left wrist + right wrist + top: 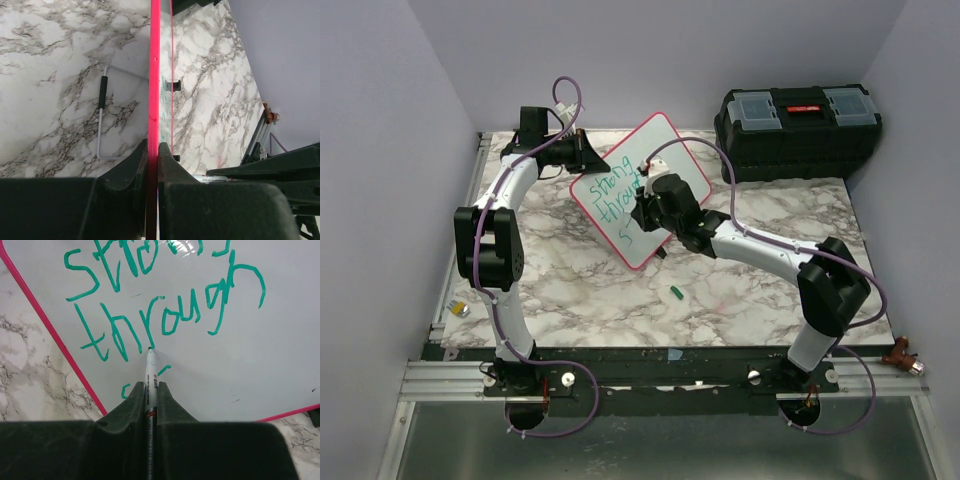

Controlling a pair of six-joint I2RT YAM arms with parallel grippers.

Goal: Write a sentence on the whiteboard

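Left pincer (pixel 153 147) clamped on whiteboard (pixel 620 235) edge, board tilted over bench (pixel 720 290) far middle. Right pincer (pixel 150 390) grips marker (pixel 150 371), tip at the board just under "through". Sentence (pixel 165 315) shows "strong through", third line barely begun.

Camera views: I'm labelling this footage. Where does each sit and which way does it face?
Top external: above and behind the bases, looking down at table, whiteboard and both arms.
Left wrist: on the left arm, sighting along the whiteboard's edge; left gripper clamps its frame.
Right wrist: faces the whiteboard; right gripper holds marker at the sentence.
Shared: the whiteboard.
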